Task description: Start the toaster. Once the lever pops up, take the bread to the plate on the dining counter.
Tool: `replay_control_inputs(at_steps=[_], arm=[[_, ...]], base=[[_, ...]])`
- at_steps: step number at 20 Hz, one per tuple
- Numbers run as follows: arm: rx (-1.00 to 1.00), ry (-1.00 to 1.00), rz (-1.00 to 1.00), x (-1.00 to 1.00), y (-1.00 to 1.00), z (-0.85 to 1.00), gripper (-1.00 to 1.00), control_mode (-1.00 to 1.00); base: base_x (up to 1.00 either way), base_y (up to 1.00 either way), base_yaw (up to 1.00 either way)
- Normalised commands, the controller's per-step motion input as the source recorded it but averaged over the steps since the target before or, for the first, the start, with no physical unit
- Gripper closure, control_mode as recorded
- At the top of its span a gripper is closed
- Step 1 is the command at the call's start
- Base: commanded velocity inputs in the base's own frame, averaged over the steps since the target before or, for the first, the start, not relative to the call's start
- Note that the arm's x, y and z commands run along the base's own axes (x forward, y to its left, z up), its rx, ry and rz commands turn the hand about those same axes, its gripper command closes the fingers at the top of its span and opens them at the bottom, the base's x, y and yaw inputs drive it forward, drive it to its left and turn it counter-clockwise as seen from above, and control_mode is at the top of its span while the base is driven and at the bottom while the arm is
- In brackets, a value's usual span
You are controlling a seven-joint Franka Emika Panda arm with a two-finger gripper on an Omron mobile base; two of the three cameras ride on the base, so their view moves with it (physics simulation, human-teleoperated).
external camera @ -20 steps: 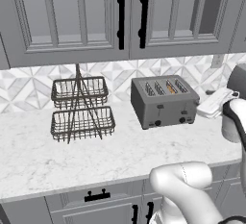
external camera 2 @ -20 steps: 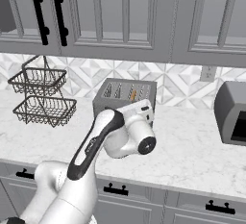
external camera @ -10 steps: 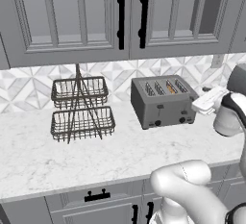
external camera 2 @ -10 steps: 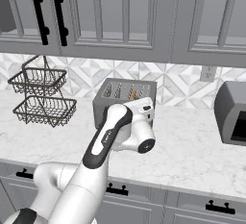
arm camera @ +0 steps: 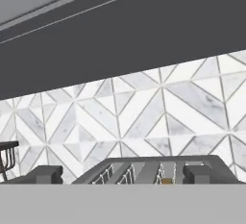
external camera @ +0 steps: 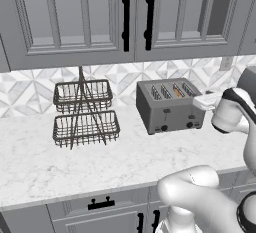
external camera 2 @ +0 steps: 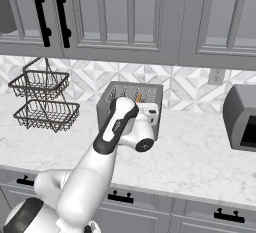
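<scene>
Pincer (arm camera: 120, 175), spread wide, has edged nearer the toaster (external camera: 169, 106).

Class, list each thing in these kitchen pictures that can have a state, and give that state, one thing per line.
Boxy grey metal four-slot toaster: upright on the marble worktop, bread in one slot.
Small tan bread slice: standing in a slot, top edge showing.
Two-finger gripper: open, empty, in front of the toaster.
Grey upper cabinet doors: closed.
Two-tier dark wire basket: upright, both tiers empty.

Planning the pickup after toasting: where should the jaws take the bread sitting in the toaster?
Probably by its top edge, coming straight down from above: the bread stands upright in a slot of the toaster, so just its upper crust is exposed, flanked by slot walls.
</scene>
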Motion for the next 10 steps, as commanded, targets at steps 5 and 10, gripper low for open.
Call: replay_control_inputs(at_steps=[5,10], arm=[[0.06,0.08,0.00,0.27,0.00,0.00,-1.00,-1.00],[0.00,0.00,0.00,0.03,0.00,0.00,-1.00,-1.00]], base=[[0.00,0.00,0.00],[0.00,0.00,0.00]])
